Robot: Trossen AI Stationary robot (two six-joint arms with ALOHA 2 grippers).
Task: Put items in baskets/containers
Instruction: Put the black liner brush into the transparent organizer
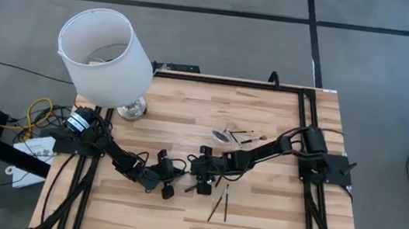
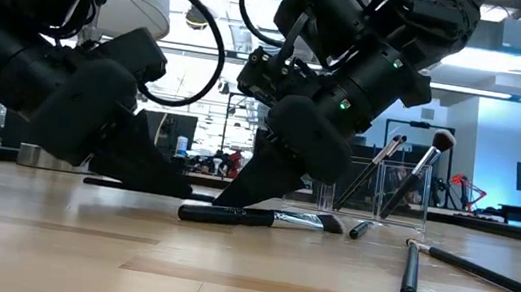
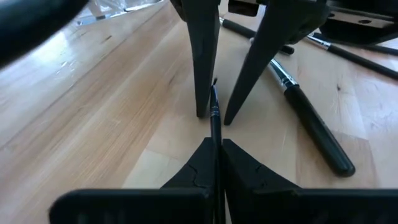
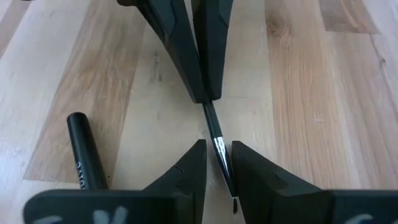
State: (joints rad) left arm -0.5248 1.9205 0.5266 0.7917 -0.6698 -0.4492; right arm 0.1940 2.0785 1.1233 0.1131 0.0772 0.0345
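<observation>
Both grippers meet low at the middle of my wooden table [image 1: 269, 224], fingertips nearly nose to nose over one thin makeup brush [image 4: 216, 137]. From my left wrist camera, the left gripper [image 3: 216, 144] has its two fingers pressed together on that brush's black handle, with the silver ferrule and the tip sticking out ahead toward the other arm. From my right wrist camera, the right gripper [image 4: 216, 155] straddles the same brush: its fingers [image 4: 186, 171] are slightly spread, one on each side of the ferrule, and I can't tell for sure whether they touch it. The brush lies flat on the wood, or very close to it.

I see a thicker black-handled brush [image 2: 251, 216] lying on the table just beside the right gripper, with its silver ferrule pointing away from the left arm. Two more thin brushes [image 1: 219, 204] lie side by side just in front of the right gripper. In the low view another long brush [image 2: 486, 274] lies slanted across the boards.

My clear plastic tray [image 2: 375, 194] sits farther back, behind the right gripper, near the right arm. Some brushes are propped in it, leaning, among them one with a fluffy head [image 2: 440, 141]. A big white lampshade [image 1: 104, 55] stands at the back left corner, above the left arm's base.
</observation>
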